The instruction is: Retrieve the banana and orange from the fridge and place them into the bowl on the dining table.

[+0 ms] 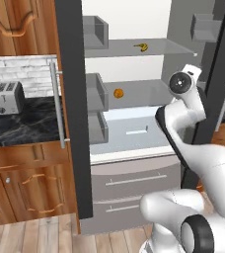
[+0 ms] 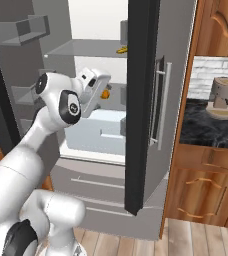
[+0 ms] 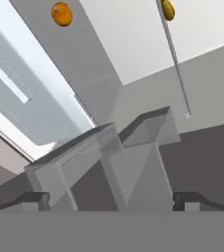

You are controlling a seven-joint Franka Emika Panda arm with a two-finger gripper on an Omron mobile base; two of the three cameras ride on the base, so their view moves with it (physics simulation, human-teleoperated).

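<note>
Fridge point(image 1: 134, 188) stands open, both doors swung wide, white interior and grey shelves exposed, two lower drawers shut. Banana point(image 1: 142, 47) lies on the upper shelf, toward the right of the opening in the left base view. Orange point(image 1: 118, 93) sits on the shelf below, left of and lower than the banana, well apart from it. Both fruits rest untouched.

Arm reaches up from the base into the fridge opening, wrist level with the orange's shelf. Claw point(image 3: 112, 199) shows as two dark tips at the bottom of the hand view, spread far apart, nothing between them. That view is rolled: grey door bins point(image 3: 128, 152) sit just ahead of the tips, the orange point(image 3: 62, 14) at top left, the banana point(image 3: 167, 9) at the top edge beside a shelf rim. Both fruits lie well beyond the tips.

Right base view: the hand partly covers the orange point(image 2: 105, 93); the banana point(image 2: 121, 49) shows beside the right door's dark edge.

Toaster point(image 1: 7, 97) stands on the black surface left of the fridge; coffee machine point(image 2: 223, 97) on the surface to its right.
</note>
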